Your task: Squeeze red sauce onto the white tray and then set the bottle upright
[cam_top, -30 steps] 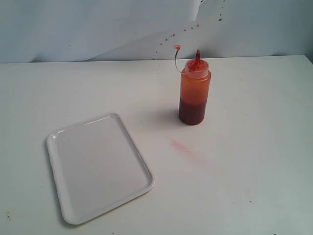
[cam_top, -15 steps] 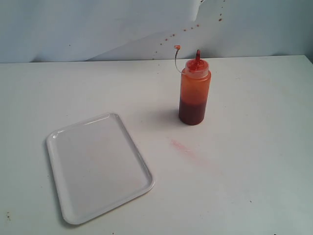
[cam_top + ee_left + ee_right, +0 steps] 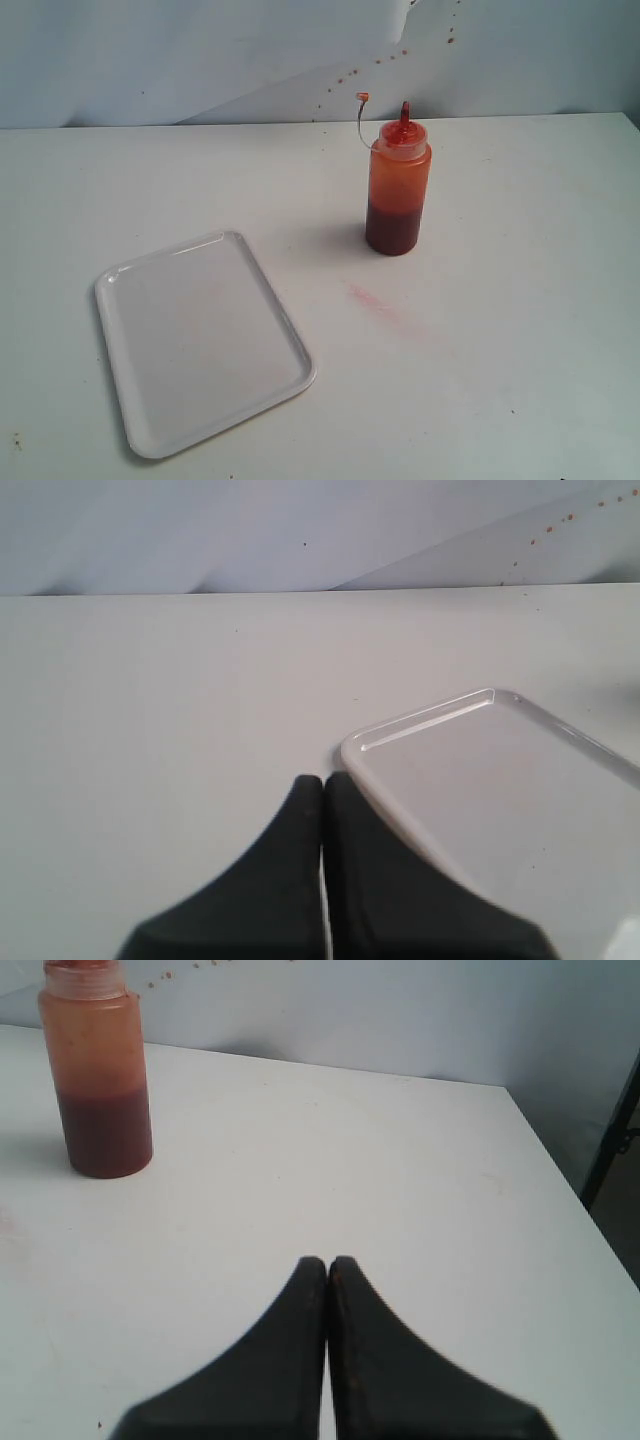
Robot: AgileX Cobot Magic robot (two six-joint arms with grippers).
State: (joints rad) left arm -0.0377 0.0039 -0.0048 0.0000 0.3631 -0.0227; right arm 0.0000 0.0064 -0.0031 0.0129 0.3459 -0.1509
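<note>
One bottle (image 3: 398, 190) stands upright, well apart from one white tray (image 3: 200, 340).

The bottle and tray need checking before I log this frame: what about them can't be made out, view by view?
- bottle: right wrist view, nozzle and cap cut off by the picture's edge.
- white tray: left wrist view, one part hidden behind the left gripper, another cut off by the picture's edge.
- left gripper, right gripper: neither shows in the exterior view.
</note>
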